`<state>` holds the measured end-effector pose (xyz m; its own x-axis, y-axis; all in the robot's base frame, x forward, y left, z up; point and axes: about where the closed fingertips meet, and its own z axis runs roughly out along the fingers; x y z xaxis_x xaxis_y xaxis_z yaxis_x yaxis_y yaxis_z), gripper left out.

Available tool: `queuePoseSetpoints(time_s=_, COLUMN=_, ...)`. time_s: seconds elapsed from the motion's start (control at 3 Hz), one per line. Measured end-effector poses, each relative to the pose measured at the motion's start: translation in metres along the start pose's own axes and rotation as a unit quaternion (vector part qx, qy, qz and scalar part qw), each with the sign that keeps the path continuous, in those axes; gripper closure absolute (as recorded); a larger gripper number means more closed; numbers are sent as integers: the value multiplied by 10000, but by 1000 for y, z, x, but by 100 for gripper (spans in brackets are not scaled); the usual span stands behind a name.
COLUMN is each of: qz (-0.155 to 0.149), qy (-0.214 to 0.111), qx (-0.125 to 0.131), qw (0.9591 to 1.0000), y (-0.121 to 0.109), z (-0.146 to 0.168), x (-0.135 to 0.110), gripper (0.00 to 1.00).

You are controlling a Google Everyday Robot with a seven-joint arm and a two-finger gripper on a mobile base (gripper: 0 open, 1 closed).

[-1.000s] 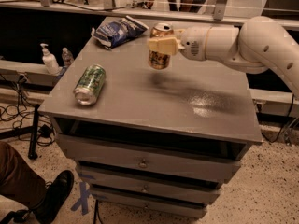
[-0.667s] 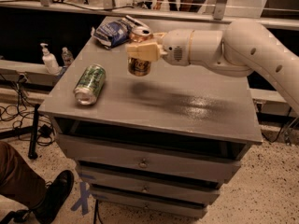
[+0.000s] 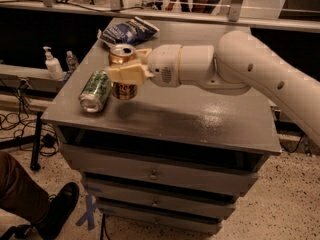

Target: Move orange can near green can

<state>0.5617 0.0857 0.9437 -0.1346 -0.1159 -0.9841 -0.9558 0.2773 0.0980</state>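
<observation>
The orange can [image 3: 123, 90] is upright, with its silver top and pull tab showing, held in my gripper [image 3: 126, 72], which is shut on its body. The can hangs just above the grey cabinet top [image 3: 200, 119]. The green can [image 3: 95, 90] lies on its side on the left part of the top, its silver end toward the front edge. The orange can is right beside it, a small gap to its right. My white arm reaches in from the right.
A blue crinkled chip bag [image 3: 127, 31] lies at the back left of the top. A pump bottle [image 3: 52, 64] stands on a shelf to the left. A person's leg and shoe [image 3: 55, 211] are at the lower left, next to the drawers.
My gripper has carried the orange can leftward across the top, from the middle back to just beside the green can. The green can has not moved.
</observation>
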Motion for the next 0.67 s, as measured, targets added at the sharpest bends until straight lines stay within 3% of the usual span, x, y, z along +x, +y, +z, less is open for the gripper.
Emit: queuePoseSetpoints(time_s=0.67, qz=-175, qy=172, qx=-237, qw=9994, y=29, z=22, x=28, gripper=100)
